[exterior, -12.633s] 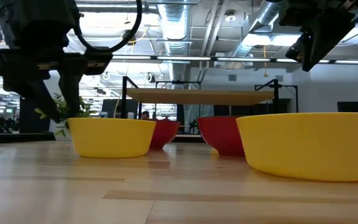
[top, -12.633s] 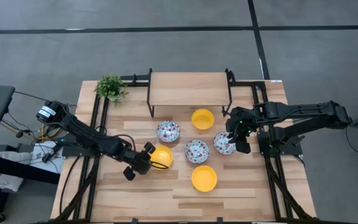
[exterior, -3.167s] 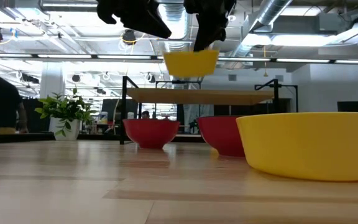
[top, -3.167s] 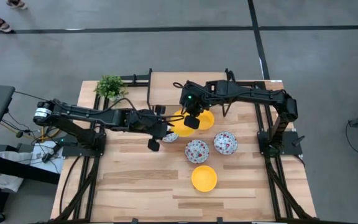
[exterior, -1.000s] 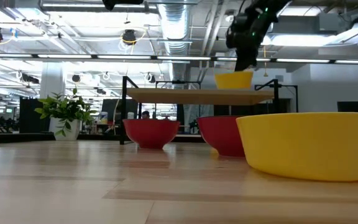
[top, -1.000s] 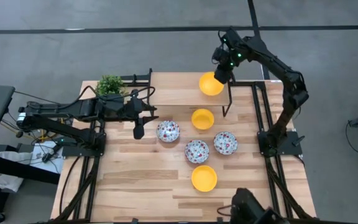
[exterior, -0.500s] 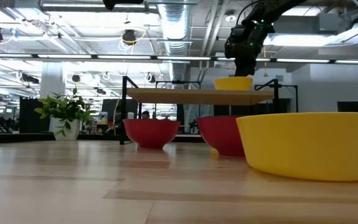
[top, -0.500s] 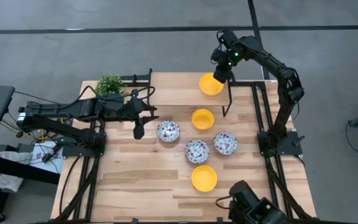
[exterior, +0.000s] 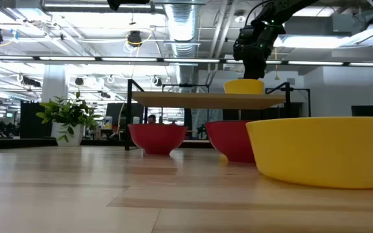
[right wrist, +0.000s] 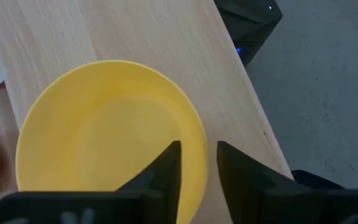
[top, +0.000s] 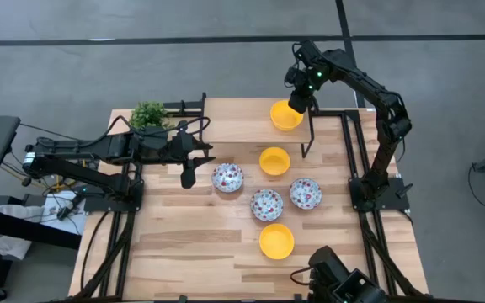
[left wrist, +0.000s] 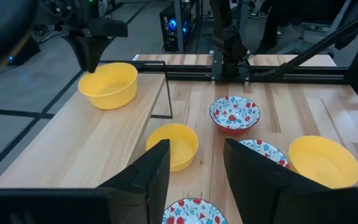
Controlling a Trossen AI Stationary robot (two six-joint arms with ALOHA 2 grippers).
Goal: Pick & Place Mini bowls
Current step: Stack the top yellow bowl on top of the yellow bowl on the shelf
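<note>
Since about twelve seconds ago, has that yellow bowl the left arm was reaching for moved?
Yes. The yellow bowl now sits on the raised wooden shelf, at its right end, with the right gripper at its rim.

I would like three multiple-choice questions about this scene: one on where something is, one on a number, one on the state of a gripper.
1. Where is the yellow bowl nearest the right gripper?
A. on the raised shelf
B. on the floor
C. beside the plant

2. How many floral bowls stand on the table?
A. one
B. three
C. five

3. What is the left gripper doing?
A. gripping a floral bowl
B. holding the plant
C. open, holding nothing

Answers:
1 A: the low view shows it resting on the shelf.
2 B: the high view shows three.
3 C: the left wrist view shows its fingers apart and empty.
</note>
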